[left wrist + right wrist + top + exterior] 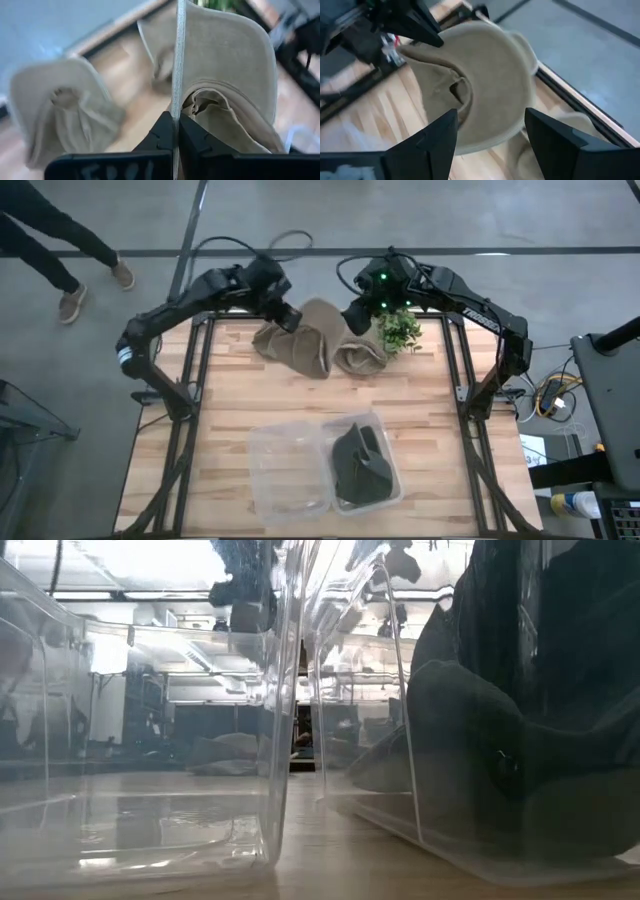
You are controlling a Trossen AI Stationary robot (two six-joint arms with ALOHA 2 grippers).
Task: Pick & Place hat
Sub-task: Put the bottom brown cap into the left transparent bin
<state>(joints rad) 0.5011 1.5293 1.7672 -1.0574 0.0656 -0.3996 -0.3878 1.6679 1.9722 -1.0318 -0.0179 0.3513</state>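
My left gripper point(288, 315) is at the table's far edge, shut on a tan brimmed hat point(318, 320), which also shows in the left wrist view point(225, 75) and the right wrist view point(490, 75). My right gripper point(352, 315) is open just right of that hat, its fingers point(555, 140) apart on the near side of the brim, touching nothing. More tan hats point(295, 352) point(360, 358) lie on the table under and beside it; two show in the left wrist view point(60, 110). A dark green hat point(360, 465) lies in a clear container. My left gripper pinches the tan hat's brim edge point(176, 85) between its two fingers, which lie across the edge. The brim stands on edge in the hold, and the crown point(220, 107) bulges to one side. I cannot tell whether the hat is clear of the hats below it.
Two clear plastic containers stand at the table's near side: the left one point(285, 470) is empty, the right one point(385, 485) holds the dark hat point(520, 740). A small green plant point(400, 330) stands at the far right, next to my right gripper. A person's legs point(60, 240) are beyond the table's far left.
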